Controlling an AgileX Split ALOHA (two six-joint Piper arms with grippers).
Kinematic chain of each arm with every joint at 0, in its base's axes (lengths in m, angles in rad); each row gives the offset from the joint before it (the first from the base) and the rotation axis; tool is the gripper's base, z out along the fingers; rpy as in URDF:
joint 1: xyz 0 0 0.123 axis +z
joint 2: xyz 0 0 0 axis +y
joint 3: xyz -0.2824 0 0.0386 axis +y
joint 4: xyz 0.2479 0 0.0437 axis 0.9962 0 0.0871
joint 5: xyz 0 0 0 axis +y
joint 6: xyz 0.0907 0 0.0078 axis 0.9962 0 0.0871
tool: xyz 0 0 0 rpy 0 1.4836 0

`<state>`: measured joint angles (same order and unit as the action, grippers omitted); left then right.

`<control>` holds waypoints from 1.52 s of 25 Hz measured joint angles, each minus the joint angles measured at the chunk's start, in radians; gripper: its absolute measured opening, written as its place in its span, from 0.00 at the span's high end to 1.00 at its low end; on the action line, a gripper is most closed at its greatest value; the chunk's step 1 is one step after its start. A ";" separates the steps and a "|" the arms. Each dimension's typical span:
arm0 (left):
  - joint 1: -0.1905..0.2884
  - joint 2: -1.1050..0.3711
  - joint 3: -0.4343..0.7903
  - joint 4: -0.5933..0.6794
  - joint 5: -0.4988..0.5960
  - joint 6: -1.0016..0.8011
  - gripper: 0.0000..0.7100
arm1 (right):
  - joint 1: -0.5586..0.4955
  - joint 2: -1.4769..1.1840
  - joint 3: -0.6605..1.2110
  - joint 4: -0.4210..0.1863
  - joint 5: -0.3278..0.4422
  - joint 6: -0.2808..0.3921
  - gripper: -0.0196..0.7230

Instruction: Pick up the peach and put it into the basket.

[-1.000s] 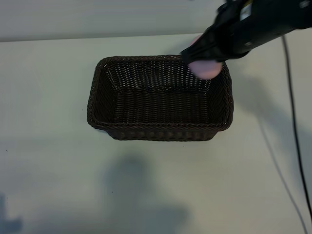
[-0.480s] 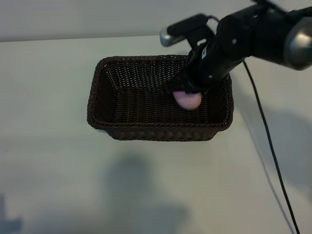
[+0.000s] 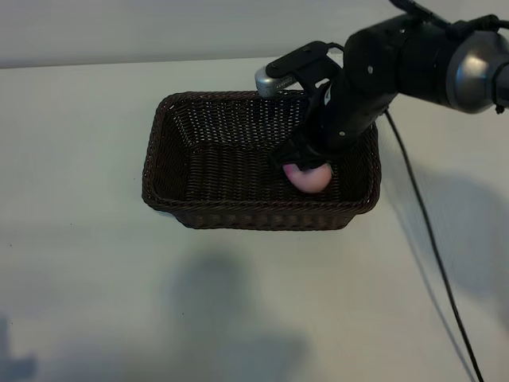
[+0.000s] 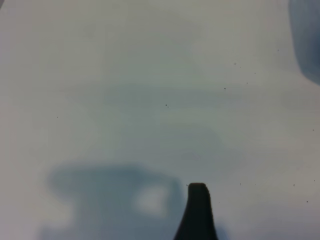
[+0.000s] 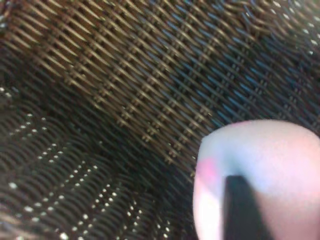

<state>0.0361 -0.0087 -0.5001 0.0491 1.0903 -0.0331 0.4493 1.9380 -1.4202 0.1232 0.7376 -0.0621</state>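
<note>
Your right gripper (image 3: 306,169) sits low inside the basket (image 3: 163,127), the peach (image 3: 310,178) directly beneath its fingers, though whether they've let go I cannot tell.

Looking like a lab test setup: showing a bare pale tabletop (image 3: 79,278), a black robot arm (image 3: 413,56), and its trailing cable (image 3: 433,255).

Pale tabletop (image 3: 95,263) under soft shadows; lighter wall strip (image 3: 119,28) behind; black cable (image 3: 433,255).
</note>
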 joint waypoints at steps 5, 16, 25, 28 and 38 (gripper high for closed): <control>0.000 0.000 0.000 0.000 0.000 0.000 0.16 | 0.000 -0.003 -0.118 0.002 0.093 -0.003 0.10; 0.000 0.000 0.000 0.000 0.000 0.000 0.16 | -0.063 -0.007 -0.245 -0.123 0.180 0.075 0.05; 0.000 0.000 0.000 0.000 0.000 0.000 0.16 | -0.368 -0.007 -0.245 -0.184 0.228 0.090 0.10; 0.000 0.000 0.000 0.000 0.000 0.000 0.16 | -0.460 -0.007 -0.245 -0.185 0.253 0.083 0.13; 0.000 0.000 0.000 0.000 0.000 0.000 0.16 | -0.555 -0.007 -0.245 -0.139 0.384 0.037 0.17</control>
<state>0.0361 -0.0087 -0.5001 0.0491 1.0903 -0.0331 -0.1061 1.9309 -1.6656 -0.0160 1.1221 -0.0255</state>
